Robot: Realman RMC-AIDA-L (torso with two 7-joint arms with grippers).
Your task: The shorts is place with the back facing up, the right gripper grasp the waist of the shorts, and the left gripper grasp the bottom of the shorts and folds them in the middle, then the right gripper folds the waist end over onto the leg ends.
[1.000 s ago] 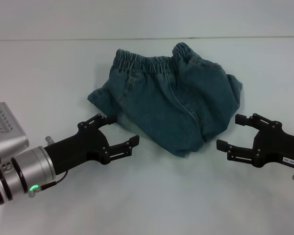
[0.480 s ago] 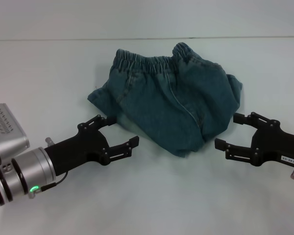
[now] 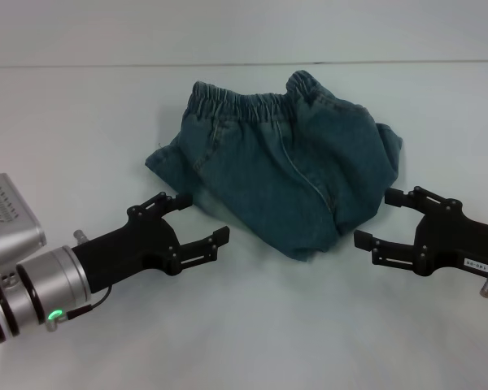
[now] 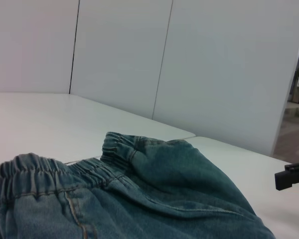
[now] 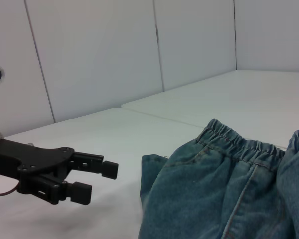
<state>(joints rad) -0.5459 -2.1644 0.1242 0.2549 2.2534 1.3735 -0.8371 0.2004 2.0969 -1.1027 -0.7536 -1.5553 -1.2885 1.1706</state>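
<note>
Shorts [image 3: 286, 175] lie bunched mid-table w/ elastic waist on far edge, sitting btwn both grippers: left gripper [image 3: 197, 219] fingers apart just near-left of the hem corner, right gripper [image 3: 380, 217] fingers apart just right of it, roughly equally close.

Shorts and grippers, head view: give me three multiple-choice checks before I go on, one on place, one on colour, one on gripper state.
1. Where does the elastic waistband lie?
A. far edge of the shorts
B. edge nearest the robot
C. under the left gripper

2. What colour are the shorts?
A. red
B. blue denim
C. white

3. How do the grippers stand?
A. both open, holding nothing
B. both shut on cloth
C. only the right holds cloth

Answers: 1 A, the gathered waistband runs along the far side of the shorts. 2 B, the fabric is blue denim. 3 A, the left gripper and right gripper flank the shorts with jaws apart and empty.
</note>
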